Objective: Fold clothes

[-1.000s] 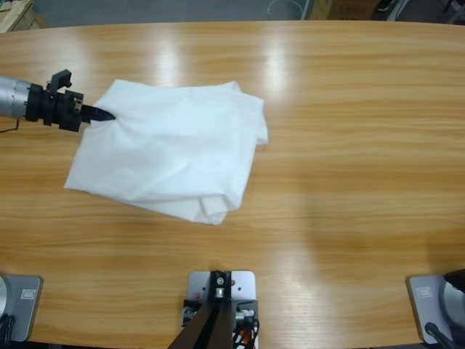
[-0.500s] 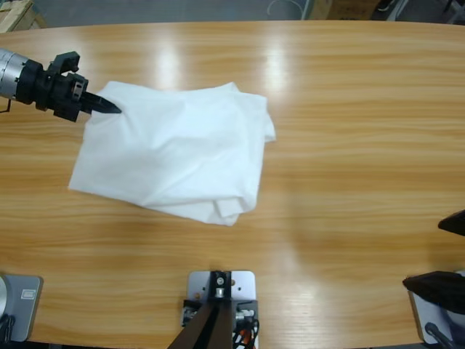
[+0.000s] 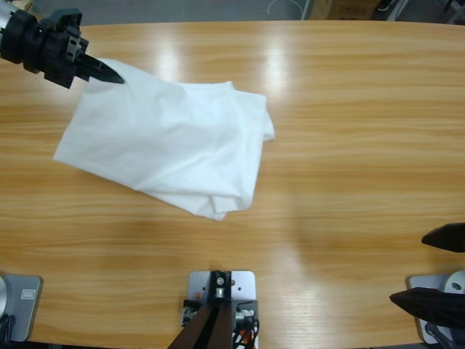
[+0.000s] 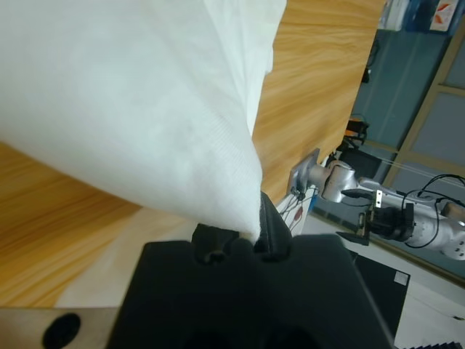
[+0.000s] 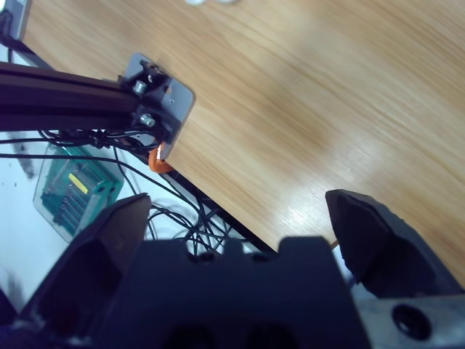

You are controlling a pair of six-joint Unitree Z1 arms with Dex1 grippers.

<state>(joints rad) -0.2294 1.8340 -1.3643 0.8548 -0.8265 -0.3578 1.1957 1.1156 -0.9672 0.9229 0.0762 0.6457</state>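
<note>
- The T-shirt [image 3: 167,142] is plain white cotton, soft and creased, folded into a rough four-sided shape with a loose bunched edge at its right side.
- It lies on the left half of the table [image 3: 349,131], its upper left corner lifted.
- The left gripper [image 3: 109,73] has its black jaws clamped on that corner; the wrist view shows the cloth [image 4: 145,109] hanging from the jaws.
- The right gripper [image 3: 436,269], at the lower right edge, has its jaws wide apart, holding nothing.
- The table is long, of glossy light wood with fine grain and lamp reflections.
</note>
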